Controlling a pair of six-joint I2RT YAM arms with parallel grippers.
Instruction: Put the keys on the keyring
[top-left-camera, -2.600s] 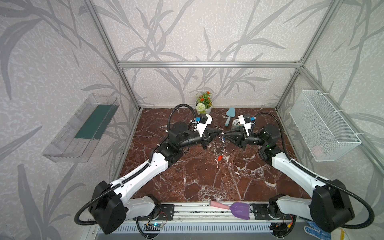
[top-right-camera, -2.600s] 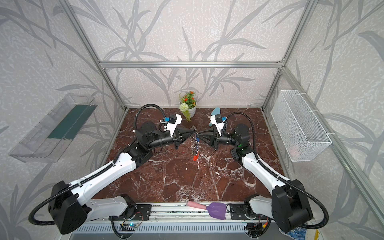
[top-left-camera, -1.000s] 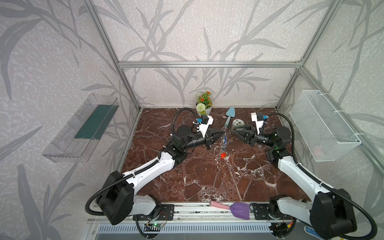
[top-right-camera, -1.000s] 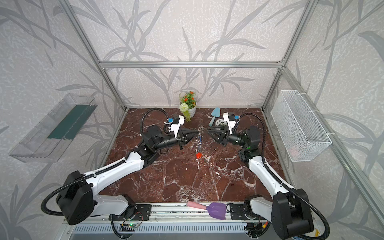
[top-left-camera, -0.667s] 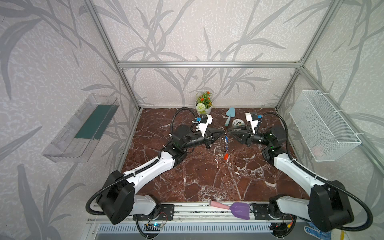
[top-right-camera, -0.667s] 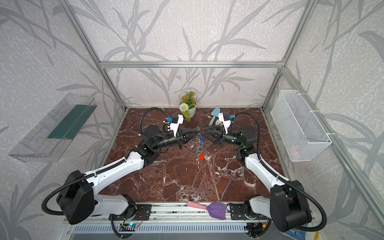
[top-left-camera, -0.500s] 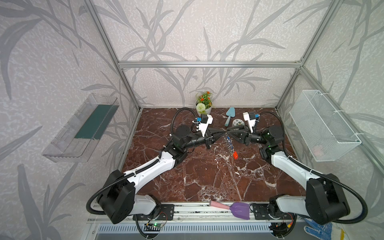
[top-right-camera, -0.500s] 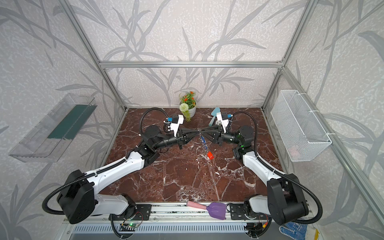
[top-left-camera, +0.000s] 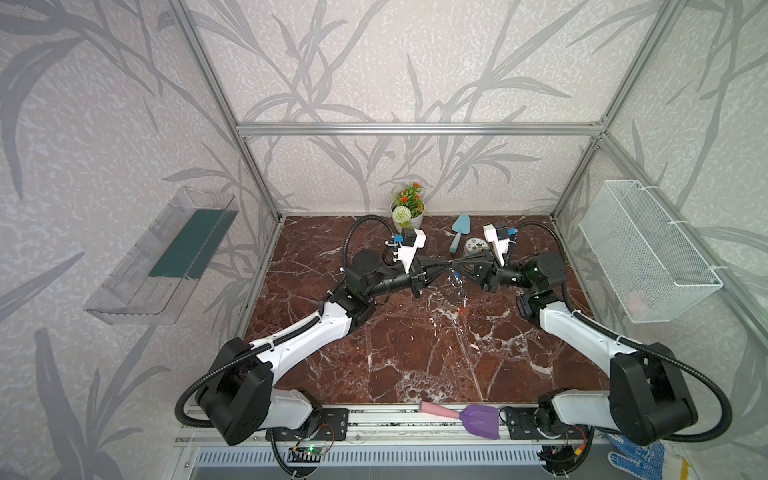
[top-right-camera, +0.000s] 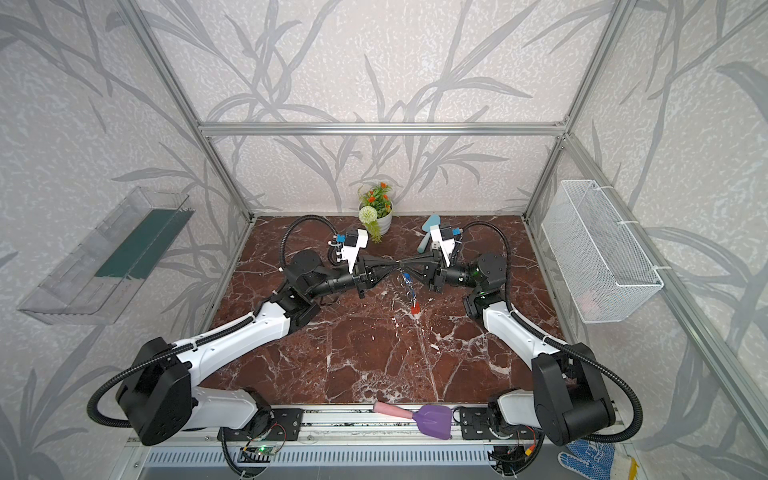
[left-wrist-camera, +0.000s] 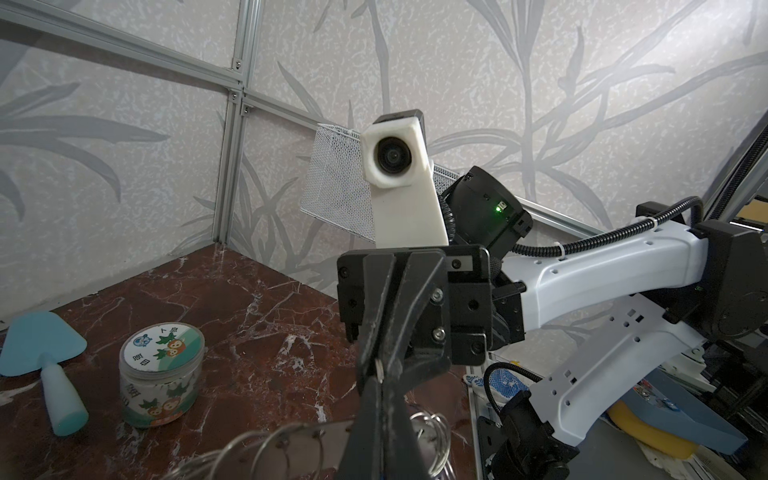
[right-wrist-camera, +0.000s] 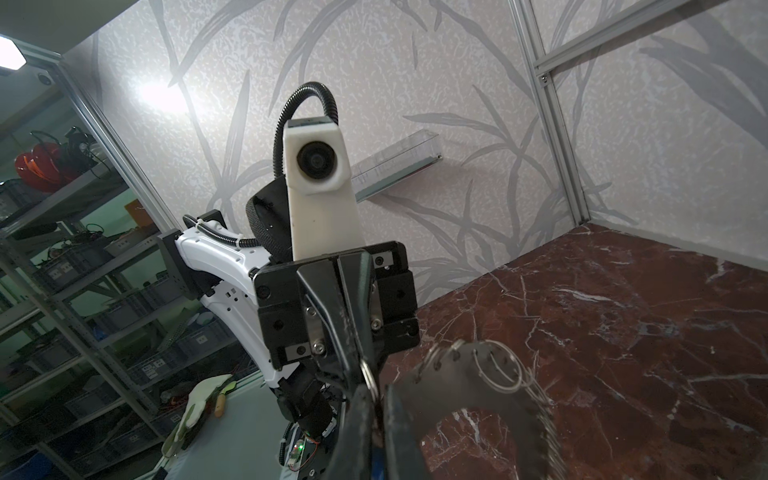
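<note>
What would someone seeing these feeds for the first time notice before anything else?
The two arms meet nose to nose above the back middle of the marble table, with the left gripper and right gripper both shut and their fingers nearly tip to tip. Below that meeting point hangs the keyring with its wire rings. A blue key sits near the top and the orange-red key hangs lowest, bright against the dark stone.

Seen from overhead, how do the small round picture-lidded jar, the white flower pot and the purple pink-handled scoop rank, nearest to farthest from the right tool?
Measured from the right tool in a top view:
1. small round picture-lidded jar: on the table just behind it.
2. white flower pot: by the back wall, toward the left.
3. purple pink-handled scoop: on the front rail.
</note>
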